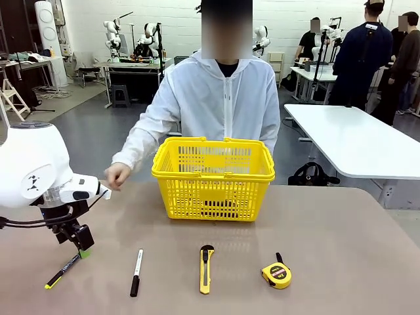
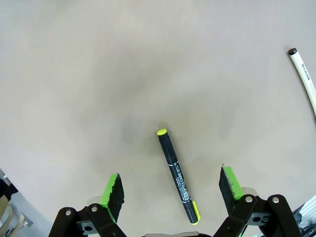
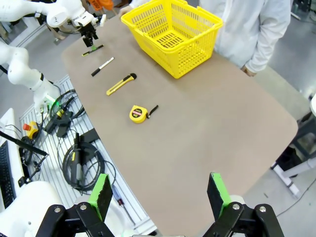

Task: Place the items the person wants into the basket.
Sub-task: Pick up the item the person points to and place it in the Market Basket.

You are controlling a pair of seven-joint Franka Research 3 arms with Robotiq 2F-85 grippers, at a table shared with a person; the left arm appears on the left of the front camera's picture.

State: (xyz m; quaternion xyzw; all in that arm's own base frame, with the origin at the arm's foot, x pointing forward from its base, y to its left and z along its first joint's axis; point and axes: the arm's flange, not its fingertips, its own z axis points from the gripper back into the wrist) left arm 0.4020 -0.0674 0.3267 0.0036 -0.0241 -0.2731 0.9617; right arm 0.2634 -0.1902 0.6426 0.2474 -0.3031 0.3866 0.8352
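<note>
- The left gripper (image 1: 79, 248) hangs low over the table (image 1: 341, 249) at its near left corner; its green-padded fingers (image 2: 112, 190) stand wide apart and hold nothing.
- In the left wrist view, the black pen with a yellow tip (image 2: 176, 170) lies flat on the table between those two fingers, touching neither; in the front view this pen (image 1: 62, 271) lies slanted just below the gripper.
- The marker with a white barrel and black cap (image 1: 136, 272) lies just to the right of the pen, apart from it, with its cap towards the robot.
- Further right along the near edge lie a yellow-black utility knife (image 1: 206, 269) and then a yellow tape measure (image 1: 276, 274), each apart from the others.
- The yellow basket (image 1: 213, 197) stands upright at the far middle of the table, its handles folded down on the rim.
- The person (image 1: 223, 105) in a white hooded jacket stands behind the basket; one hand (image 1: 118, 176) rests at the far edge of the table, left of the basket.
- The right gripper (image 3: 160, 192) hangs high above the table's right end; its fingers are spread wide with nothing between them.
</note>
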